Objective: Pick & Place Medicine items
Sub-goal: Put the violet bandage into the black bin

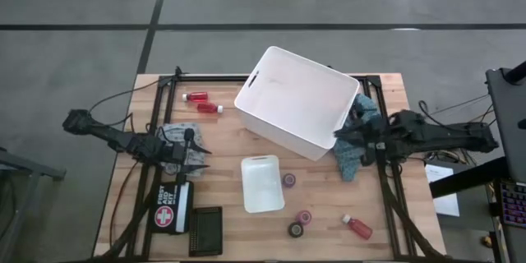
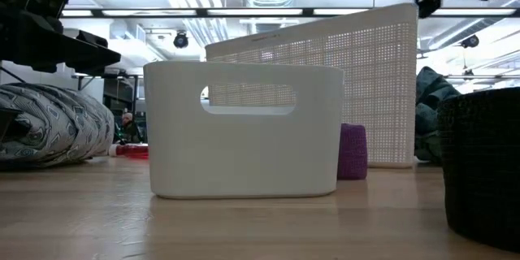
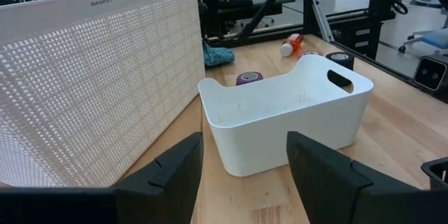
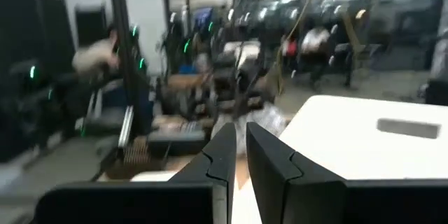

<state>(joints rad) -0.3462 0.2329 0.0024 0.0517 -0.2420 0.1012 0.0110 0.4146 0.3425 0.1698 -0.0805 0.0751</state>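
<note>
Left end effector (image 1: 191, 158), fingers apart and empty, faces the small white bin (image 1: 262, 184); right end effector (image 1: 341, 138), fingers together, beside the big basket (image 1: 297, 101). Red bottles (image 1: 203, 103) and tape rolls (image 1: 297, 222) lie scattered on the tabletop (image 1: 329, 230); a careless reach may roll them away.

blurred: room behind right wrist | half-hidden: purple roll (image 2: 353, 152) behind small bin (image 2: 244, 130)

A purple tape roll (image 2: 353, 152) stands behind a small white bin (image 2: 244, 130).
</note>
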